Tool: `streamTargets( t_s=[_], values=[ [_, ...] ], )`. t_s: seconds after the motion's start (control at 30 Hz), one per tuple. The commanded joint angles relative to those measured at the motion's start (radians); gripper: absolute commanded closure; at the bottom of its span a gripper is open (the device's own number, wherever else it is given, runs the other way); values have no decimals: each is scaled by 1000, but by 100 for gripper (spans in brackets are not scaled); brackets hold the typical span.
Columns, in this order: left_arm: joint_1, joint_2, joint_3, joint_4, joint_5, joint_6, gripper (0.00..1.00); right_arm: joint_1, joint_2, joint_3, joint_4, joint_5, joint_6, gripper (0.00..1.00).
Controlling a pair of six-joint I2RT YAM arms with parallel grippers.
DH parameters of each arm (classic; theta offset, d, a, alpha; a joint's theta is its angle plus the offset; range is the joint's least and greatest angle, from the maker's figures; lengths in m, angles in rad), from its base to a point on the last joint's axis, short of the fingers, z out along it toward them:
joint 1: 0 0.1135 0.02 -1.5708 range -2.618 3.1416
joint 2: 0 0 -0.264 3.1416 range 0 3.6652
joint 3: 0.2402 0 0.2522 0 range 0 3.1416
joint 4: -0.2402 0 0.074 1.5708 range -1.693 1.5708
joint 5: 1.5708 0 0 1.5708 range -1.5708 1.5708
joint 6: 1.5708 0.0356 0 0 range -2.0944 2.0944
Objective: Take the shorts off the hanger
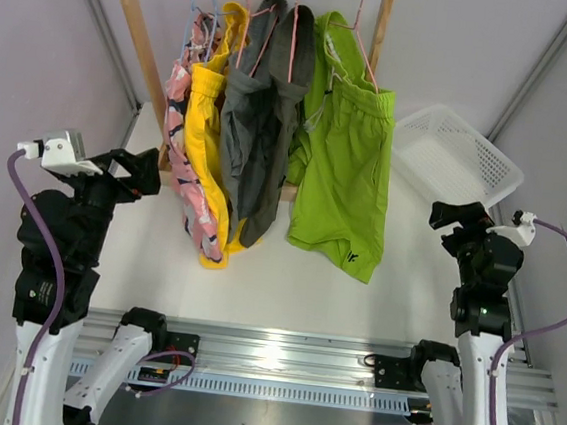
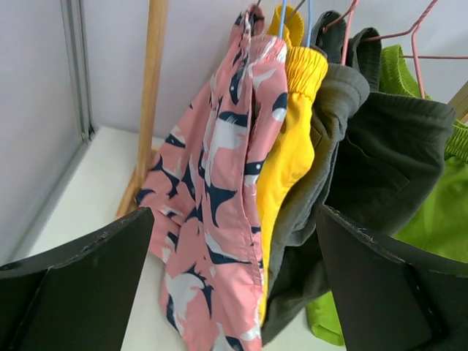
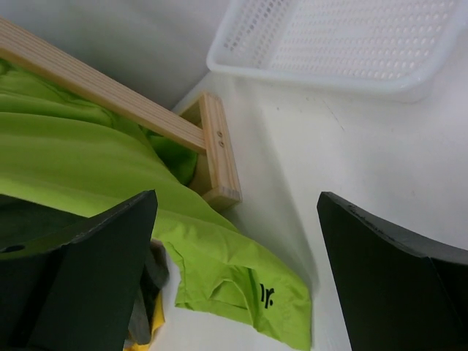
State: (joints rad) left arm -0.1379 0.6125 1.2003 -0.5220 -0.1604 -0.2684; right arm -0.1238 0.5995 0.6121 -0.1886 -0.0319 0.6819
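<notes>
Four pairs of shorts hang on wire hangers from a wooden rack (image 1: 129, 17): pink patterned (image 1: 181, 152), yellow (image 1: 209, 125), dark grey (image 1: 256, 130) and lime green (image 1: 346, 168). My left gripper (image 1: 144, 176) is open and empty, just left of the pink shorts (image 2: 219, 190); yellow (image 2: 292, 139), grey (image 2: 365, 161) and green (image 2: 439, 219) show beyond. My right gripper (image 1: 461, 218) is open and empty, to the right of the green shorts (image 3: 234, 270), whose hem with a dark logo hangs above the table.
A white perforated basket (image 1: 455, 154) sits at the back right, also in the right wrist view (image 3: 344, 44). The rack's wooden foot (image 3: 219, 157) stands beside the green hem. Purple walls close in on both sides.
</notes>
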Motion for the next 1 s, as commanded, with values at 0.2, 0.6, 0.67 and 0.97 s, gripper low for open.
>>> streamTargets(
  t_s=[0.2,0.6,0.67,0.97],
  values=[
    [6,438,621,-167,-114,135,1,3,-55,138,-92,-120,-33,1],
    [21,1030,1256,-211,51,83,1,79,-158,89,-196,-149,-114,1],
    [23,1072,1246,-168,71,80,1,93,-162,80,-195,-146,-122,1],
    [23,1165,1248,-125,51,66,6,116,-156,95,-192,-148,-139,1]
  ],
)
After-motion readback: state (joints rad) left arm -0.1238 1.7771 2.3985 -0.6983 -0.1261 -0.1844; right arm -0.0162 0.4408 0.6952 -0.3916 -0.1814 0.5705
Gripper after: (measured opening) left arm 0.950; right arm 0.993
